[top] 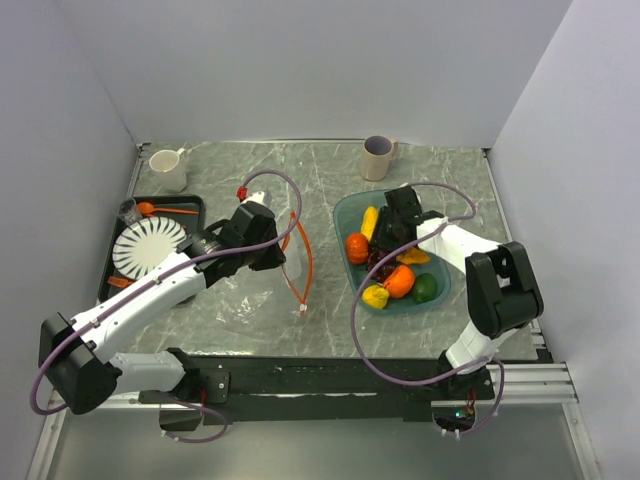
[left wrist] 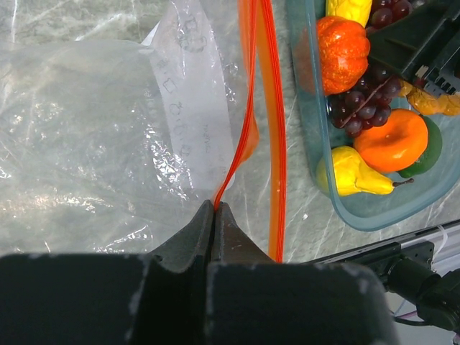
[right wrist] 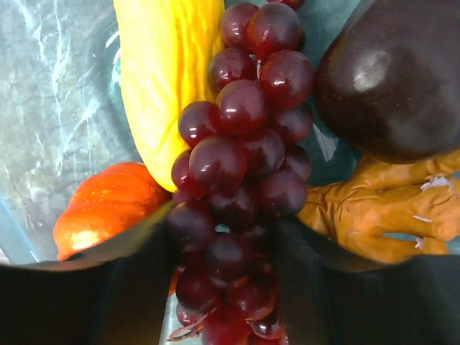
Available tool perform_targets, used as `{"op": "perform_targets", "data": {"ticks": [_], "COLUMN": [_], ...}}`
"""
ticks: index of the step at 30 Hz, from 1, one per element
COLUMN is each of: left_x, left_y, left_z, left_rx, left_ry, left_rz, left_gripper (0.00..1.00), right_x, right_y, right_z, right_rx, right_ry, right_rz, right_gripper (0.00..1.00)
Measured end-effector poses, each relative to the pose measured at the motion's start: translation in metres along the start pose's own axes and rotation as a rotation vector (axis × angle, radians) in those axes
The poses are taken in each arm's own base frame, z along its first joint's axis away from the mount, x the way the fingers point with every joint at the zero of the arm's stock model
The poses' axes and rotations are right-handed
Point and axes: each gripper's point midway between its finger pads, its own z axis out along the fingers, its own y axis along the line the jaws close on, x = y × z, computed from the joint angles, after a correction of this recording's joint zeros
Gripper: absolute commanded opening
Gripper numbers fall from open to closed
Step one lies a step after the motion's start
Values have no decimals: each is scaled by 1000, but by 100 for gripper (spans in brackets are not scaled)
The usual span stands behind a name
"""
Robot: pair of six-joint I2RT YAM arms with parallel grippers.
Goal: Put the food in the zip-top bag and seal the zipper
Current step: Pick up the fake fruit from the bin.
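The clear zip-top bag (top: pixel 245 300) lies partly on the marble table left of centre, its mouth held up. My left gripper (top: pixel 268 245) is shut on one lip of its orange-red zipper (top: pixel 303 262), as the left wrist view shows (left wrist: pixel 215 205). The other lip (left wrist: pixel 277 144) hangs apart, so the mouth is open. The white slider (top: pixel 303 312) lies at the near end. The food sits in the teal tray (top: pixel 345 212). My right gripper (top: pixel 385 252) is down in the tray with its fingers closed on both sides of the dark purple grape bunch (right wrist: pixel 244 165). A yellow banana (right wrist: pixel 162 79) and an orange round fruit (right wrist: pixel 104 208) lie beside it.
A dark eggplant (right wrist: pixel 392 79) and an orange-brown piece (right wrist: pixel 381 208) crowd the grapes. An orange (top: pixel 400 281), a green fruit (top: pixel 426 288) and a yellow one (top: pixel 375 296) fill the tray's near end. A black tray with a white plate (top: pixel 148 247) and orange spoon (top: pixel 160 210) stands left. Two mugs (top: pixel 168 168) (top: pixel 378 157) stand at the back.
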Motion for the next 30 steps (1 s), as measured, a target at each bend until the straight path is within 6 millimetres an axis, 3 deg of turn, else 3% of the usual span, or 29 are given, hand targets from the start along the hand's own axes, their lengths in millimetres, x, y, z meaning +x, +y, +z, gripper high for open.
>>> {"op": "perform_targets", "data": {"ticks": [3,7,12,17,22,30], "left_x": [1,1,1,1,0,4], "left_y": [0,0,0,0,-3,-4], "left_z": [0,1,1,1,1,11], "left_rx": [1,1,1,2,13,8], "left_ry": [3,4,5,4,2,25], "left_rz": [3,3,4,4,2,5], "left_gripper": [1,1,1,1,1,1], "right_x": [-4,-7,-22,-42,-46,-20], "right_y": [3,7,19,36,49,82], "right_z": [-3,-20,-59,-106,-135,-172], "right_rx": [-19,-63,-145,-252,-339,-527], "right_ry": [-21,-59,-147,-258,-301,-263], "right_rz": [-7,-16,-23,-30,-43,-114], "right_gripper": [14,8,2,3,4,4]}}
